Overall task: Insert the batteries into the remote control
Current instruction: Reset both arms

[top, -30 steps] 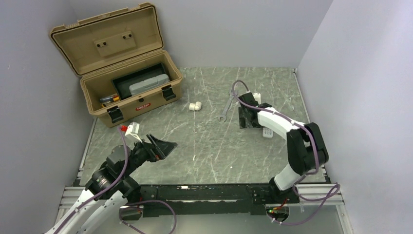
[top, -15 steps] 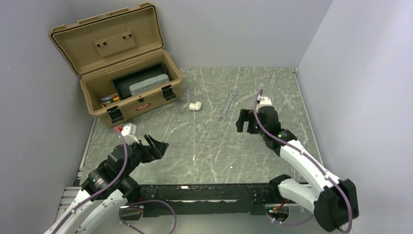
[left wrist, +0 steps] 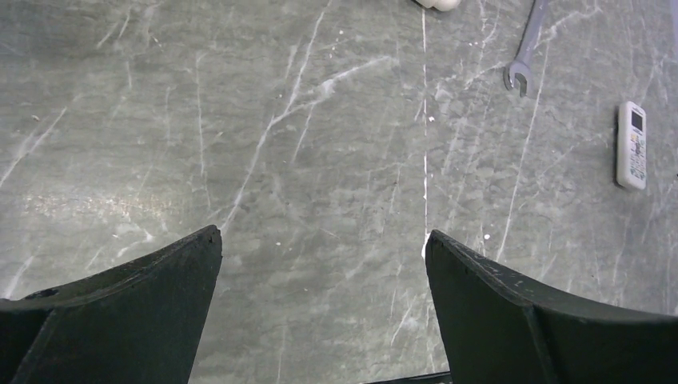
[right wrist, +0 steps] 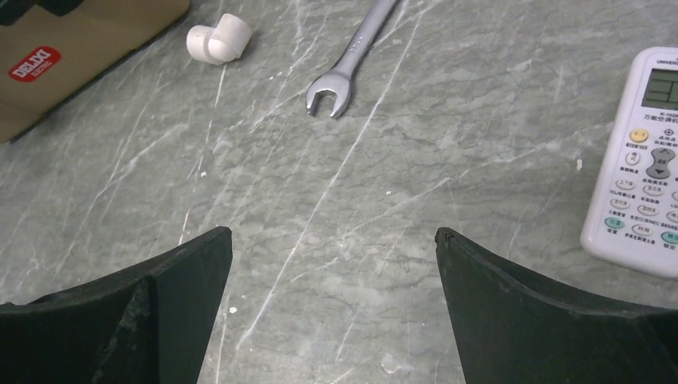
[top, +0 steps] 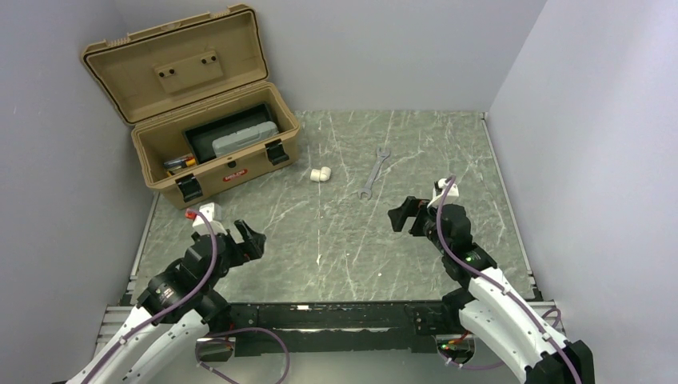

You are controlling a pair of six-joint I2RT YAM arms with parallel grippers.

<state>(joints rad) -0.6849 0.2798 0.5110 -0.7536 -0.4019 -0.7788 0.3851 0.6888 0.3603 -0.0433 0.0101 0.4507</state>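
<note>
Marbled worktop (top: pixel 336 232), left claw (left wrist: pixel 324 240) and right claw (right wrist: pixel 334 232) released and empty above it, white remote control (right wrist: pixel 644 184) lying buttons-up beside the right claw, orange batteries (top: pixel 180 162) inside the open toolbox (top: pixel 212 182).

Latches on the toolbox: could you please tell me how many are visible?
2, both on the toolbox front wall: one latch near its left corner, one near its right. Others may be hidden.

Left arm (top: pixel 128 336) and right arm (top: pixel 500 308): white shells, black joints, purple cables (top: pixel 437 224); black wedge-shaped fingers (left wrist: pixel 520 328).
</note>
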